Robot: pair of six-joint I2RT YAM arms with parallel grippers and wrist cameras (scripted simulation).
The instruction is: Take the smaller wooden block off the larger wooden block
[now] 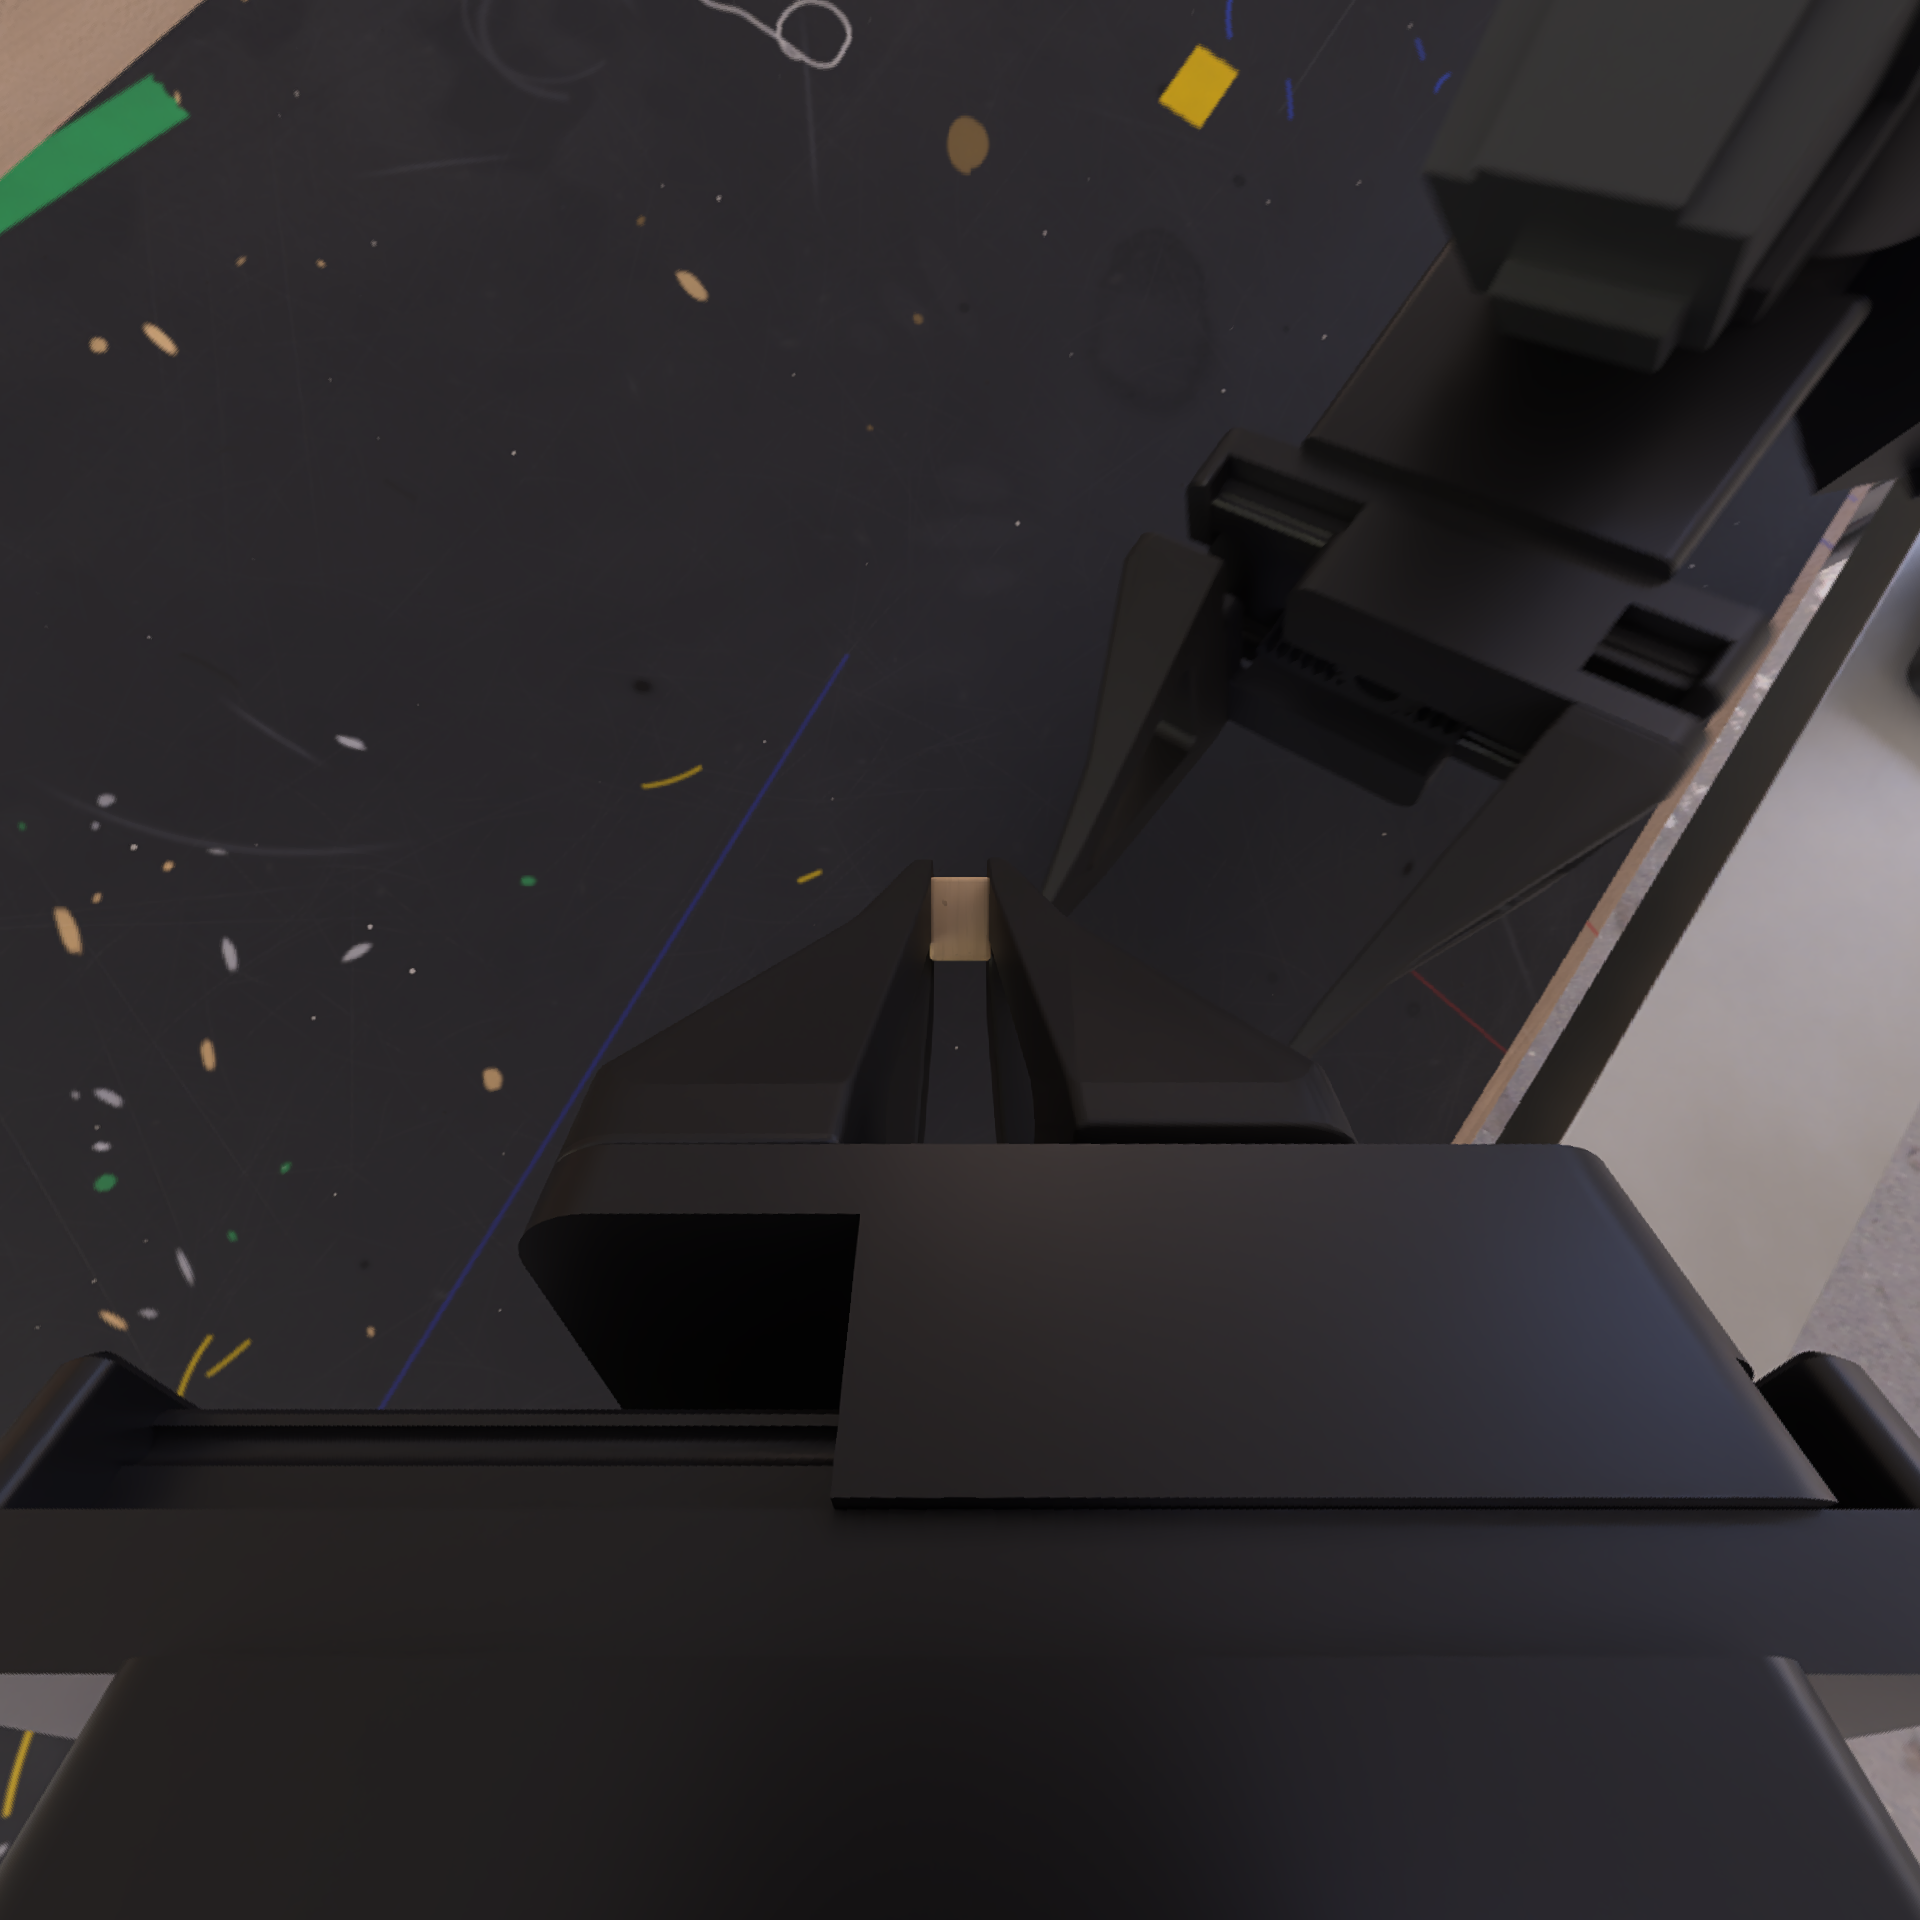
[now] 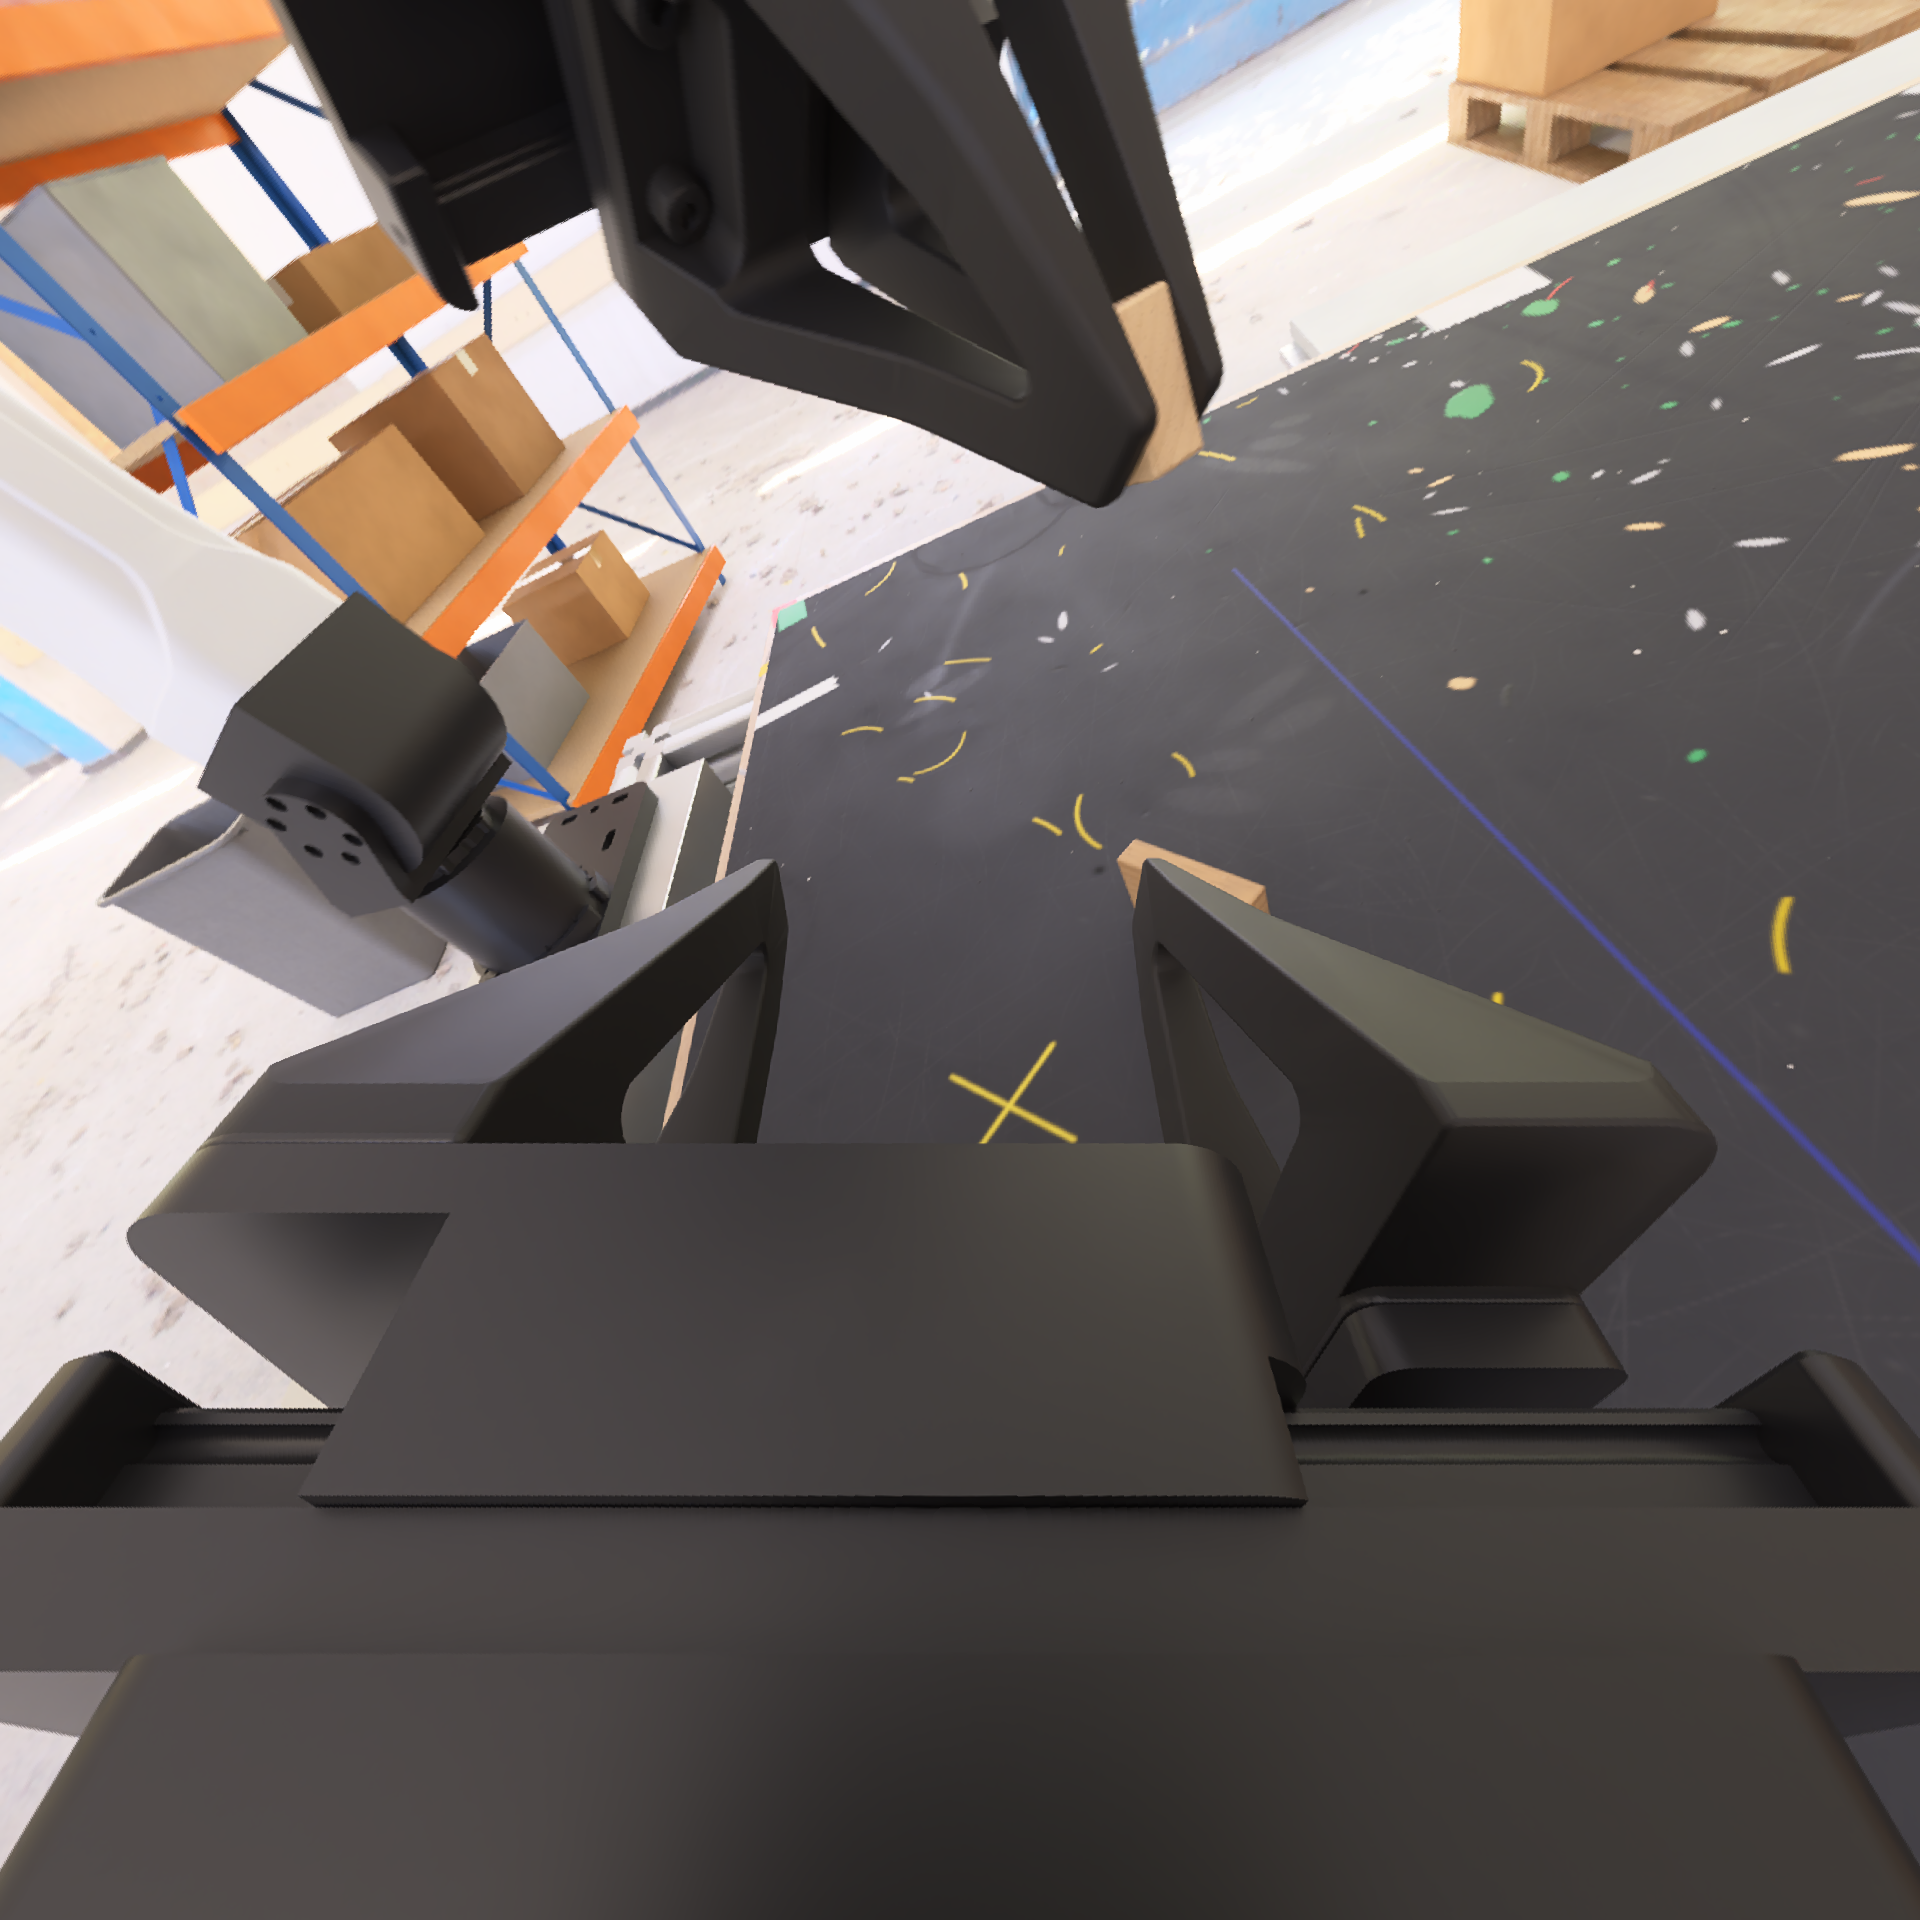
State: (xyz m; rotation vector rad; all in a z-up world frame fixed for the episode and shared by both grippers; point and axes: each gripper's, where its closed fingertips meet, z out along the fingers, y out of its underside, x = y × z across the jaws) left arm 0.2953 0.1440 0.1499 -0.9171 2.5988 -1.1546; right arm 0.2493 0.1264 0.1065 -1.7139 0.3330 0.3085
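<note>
My left gripper [image 1: 960, 883] is shut on the smaller wooden block [image 1: 960, 918], a pale cube pinched between its fingertips above the dark table. The right wrist view shows that gripper [image 2: 1162, 442] at the top, holding the small block [image 2: 1151, 348] in the air. My right gripper [image 2: 956, 894] is open and empty, low over the table. The larger wooden block [image 2: 1195, 875] lies on the table just behind its right fingertip, mostly hidden. My right gripper also shows in the left wrist view [image 1: 1174, 966], beyond the held block; the larger block is hidden there.
The dark table [image 1: 520, 571] is speckled with paint marks, a thin blue line [image 2: 1558, 894] and a yellow cross [image 2: 1013, 1096]. Its edge [image 2: 743, 790] runs at left, with the left arm's base [image 2: 364, 748], a grey bin and orange shelving with cardboard boxes [image 2: 416, 488] beyond.
</note>
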